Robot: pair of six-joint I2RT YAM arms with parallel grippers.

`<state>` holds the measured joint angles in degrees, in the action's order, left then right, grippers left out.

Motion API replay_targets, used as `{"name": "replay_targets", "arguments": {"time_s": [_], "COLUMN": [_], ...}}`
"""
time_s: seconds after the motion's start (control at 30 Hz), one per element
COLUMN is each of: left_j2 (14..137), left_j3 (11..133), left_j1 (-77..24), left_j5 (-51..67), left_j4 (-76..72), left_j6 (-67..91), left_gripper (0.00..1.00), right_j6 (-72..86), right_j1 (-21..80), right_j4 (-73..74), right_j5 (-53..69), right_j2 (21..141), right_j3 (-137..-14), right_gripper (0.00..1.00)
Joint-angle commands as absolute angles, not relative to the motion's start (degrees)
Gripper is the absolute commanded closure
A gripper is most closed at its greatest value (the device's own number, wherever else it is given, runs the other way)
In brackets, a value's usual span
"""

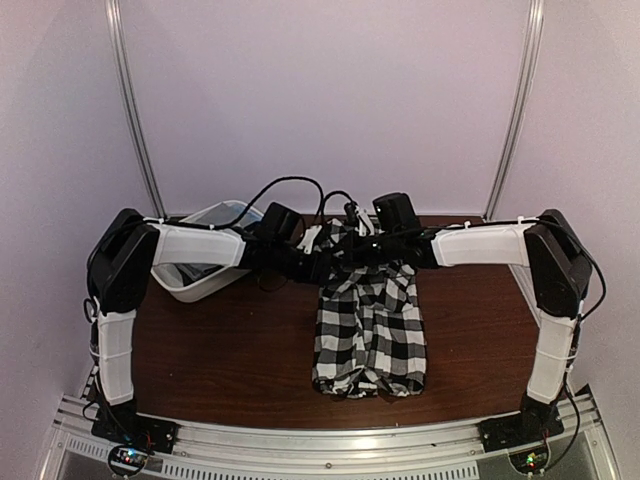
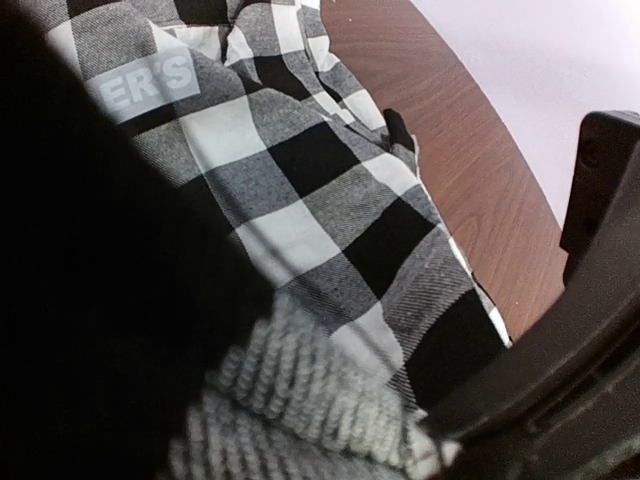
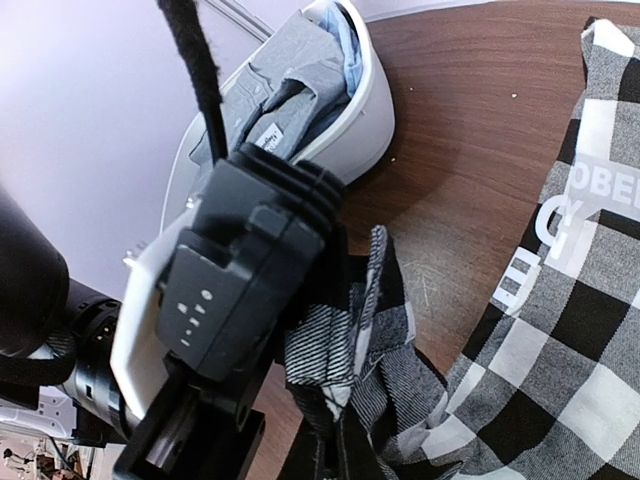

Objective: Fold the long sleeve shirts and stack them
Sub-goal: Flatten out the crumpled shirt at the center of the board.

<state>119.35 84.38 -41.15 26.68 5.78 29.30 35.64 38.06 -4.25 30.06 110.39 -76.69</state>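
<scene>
– Two shirts on your feed, right? Where's each one, and what's in that tub [image 1: 192,288]?

– Yep. The white oval tub sits at the back left of the table [image 1: 230,350]. Your right wrist cam shows the grey shirt [image 3: 285,85] crumpled inside it, small label [image 3: 268,132] facing up, with a bit of light blue cloth [image 3: 348,55] at the far end. The checked shirt [image 1: 368,330] is out on the wood, right of centre, running from the back toward your arm bases, bunched rather than flat. White printed letters [image 3: 590,200] show near its far end.

– And your grippers?

– Both arms reach in to the far end of that shirt. Your left gripper [image 1: 315,262] is pinching a fold of it. The right wrist view shows a wad held up off the table there, and the left wrist view is check cloth right up against a finger [image 2: 560,390]. Your right gripper [image 1: 372,250] is at that end too, and its fingertips show at the bottom of the right wrist view, closed together at the cloth.

– Anything in the way?

– The left wrist's black camera block [image 3: 240,280] and its cable [image 3: 195,60] sit between your right cam and the tub, hiding part of it. The tub is under the left forearm, apart from the checked shirt.
</scene>
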Motion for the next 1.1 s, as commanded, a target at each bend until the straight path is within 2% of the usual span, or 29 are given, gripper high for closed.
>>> {"name": "replay_targets", "arguments": {"time_s": [0.0, 0.03, 0.17, 0.2, 0.23, 0.3, 0.37, 0.5, 0.67, 1.07], "left_j2": [117.1, 117.2, 116.4, 115.6, 115.1, 114.2, 113.9, 114.1, 115.6, 120.1], "left_j3": [84.1, 84.1, 83.7, 83.1, 82.7, 81.6, 80.1, 77.7, 77.4, 80.7], "left_j1": [-41.8, -41.8, -41.8, -41.7, -41.6, -40.9, -39.7, -37.3, -35.9, -30.8], "left_j5": [23.9, 23.5, 20.4, 16.7, 14.1, 11.2, 10.5, 11.3, 10.0, 8.5], "left_j4": [0.9, 0.9, 1.6, 2.7, 3.3, 4.0, 4.3, 4.1, 4.7, 6.4], "left_j6": [30.4, 30.5, 30.8, 30.9, 31.3, 32.3, 33.3, 33.7, 33.2, 32.4], "left_gripper": [0.32, 0.39, 0.80, 0.96, 1.00, 1.00, 1.00, 1.00, 1.00, 1.00], "right_j6": [37.8, 37.6, 35.5, 33.6, 32.9, 31.5, 29.6, 25.8, 21.8, 15.7], "right_j1": [38.8, 38.8, 38.7, 38.2, 37.7, 36.7, 35.9, 35.2, 35.9, 41.6], "right_j4": [-7.0, -6.8, -3.9, -1.0, -0.5, 1.8, 4.1, 7.8, 10.7, 15.6], "right_j5": [32.7, 32.3, 28.9, 25.0, 23.4, 20.2, 15.8, 9.5, 4.8, -3.5], "right_j2": [110.4, 110.4, 109.5, 108.4, 107.7, 106.0, 104.4, 102.1, 101.6, 105.6], "right_j3": [-78.0, -78.0, -78.2, -77.9, -77.3, -75.6, -74.0, -70.9, -67.9, -64.8], "right_gripper": [0.95, 0.95, 0.85, 0.74, 0.67, 0.54, 0.45, 0.33, 0.27, 0.19]}}
